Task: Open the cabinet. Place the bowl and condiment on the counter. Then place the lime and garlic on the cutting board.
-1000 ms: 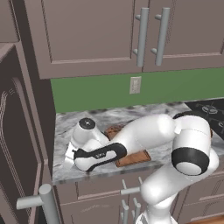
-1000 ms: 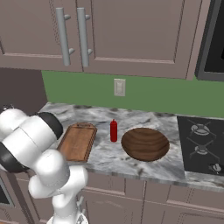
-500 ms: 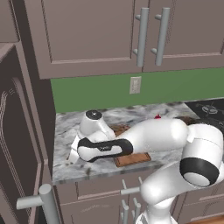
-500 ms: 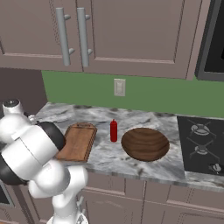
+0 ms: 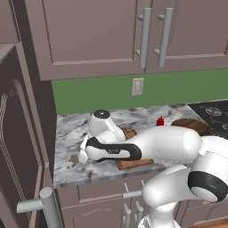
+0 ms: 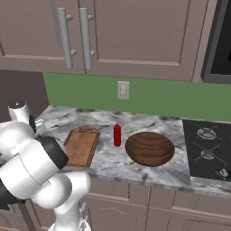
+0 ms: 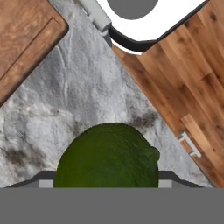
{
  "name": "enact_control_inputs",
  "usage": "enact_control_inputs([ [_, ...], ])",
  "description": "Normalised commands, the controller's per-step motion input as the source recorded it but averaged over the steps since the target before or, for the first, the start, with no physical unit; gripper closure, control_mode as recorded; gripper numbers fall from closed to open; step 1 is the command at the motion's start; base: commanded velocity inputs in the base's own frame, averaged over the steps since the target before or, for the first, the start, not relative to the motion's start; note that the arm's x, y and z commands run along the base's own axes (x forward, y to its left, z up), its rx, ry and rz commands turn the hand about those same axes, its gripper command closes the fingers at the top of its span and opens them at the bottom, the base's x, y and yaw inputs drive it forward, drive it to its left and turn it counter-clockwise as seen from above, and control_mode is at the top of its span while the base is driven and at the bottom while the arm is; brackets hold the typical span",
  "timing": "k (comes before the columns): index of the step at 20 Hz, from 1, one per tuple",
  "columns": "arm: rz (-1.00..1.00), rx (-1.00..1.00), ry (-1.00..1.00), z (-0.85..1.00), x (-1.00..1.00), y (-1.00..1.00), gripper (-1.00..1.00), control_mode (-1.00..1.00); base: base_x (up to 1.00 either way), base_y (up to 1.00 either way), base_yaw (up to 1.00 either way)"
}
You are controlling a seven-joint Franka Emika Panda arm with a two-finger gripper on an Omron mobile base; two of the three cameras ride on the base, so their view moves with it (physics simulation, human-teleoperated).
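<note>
Hand view has the lime [image 7: 108, 155] pinched between my jaws; I'd carry it right, lowering gently onto the cutting board [image 7: 22, 39].

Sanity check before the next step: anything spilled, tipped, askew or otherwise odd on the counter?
Nothing stands out. The slim red squeeze bottle stands upright between the reddish-brown wooden cutting board and the wide dark-brown wooden bowl, which sits level on the veined marble counter. The dark-green round lime sits in the tool.
</note>
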Motion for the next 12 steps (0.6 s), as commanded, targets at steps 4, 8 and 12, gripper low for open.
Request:
enact_control_inputs([
  [4, -0.04, -0.06, 0.0, 0.02, 0.0, -0.42, 1.0, -1.0, 0.0, 0.0, 0.0],
  [8, -0.04, -0.01, 0.0, 0.14, 0.0, -0.43, 1.0, -1.0, 0.0, 0.0, 0.0],
  [12, -0.04, 0.0, 0.0, 0.15, 0.0, -0.41, 1.0, -1.0, 0.0, 0.0, 0.0],
])
